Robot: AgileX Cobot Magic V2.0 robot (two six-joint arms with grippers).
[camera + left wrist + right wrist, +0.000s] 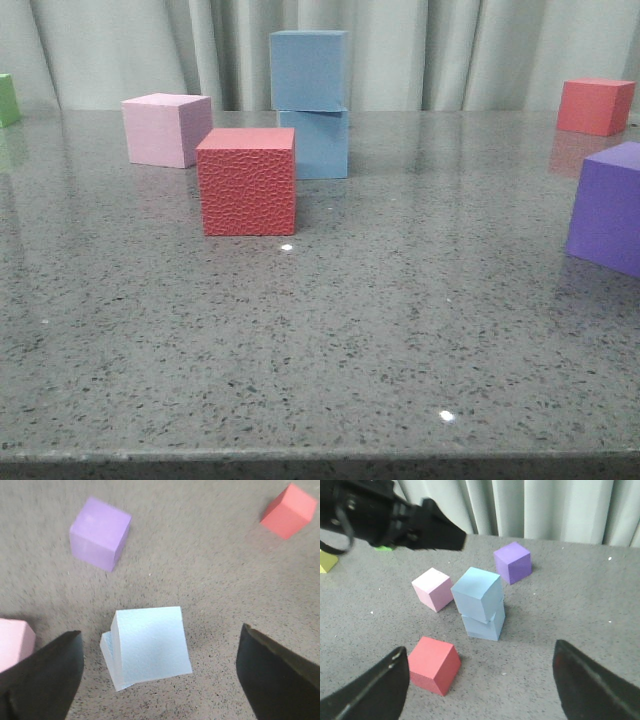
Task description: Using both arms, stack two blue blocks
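Two pale blue blocks stand stacked at the back middle of the table, the upper block resting on the lower block and turned a little against it. My left gripper is open and empty, above the stack; the upper block lies between its dark fingertips without touching them, and the lower block shows as a sliver. My right gripper is open and empty, well back from the stack. The left arm shows there as a dark shape above the table. Neither gripper shows in the front view.
A red textured cube stands just in front of the stack, a pink cube to its left. A purple cube is at the right edge, a red cube at back right, a green cube at far left. Curtains hang behind.
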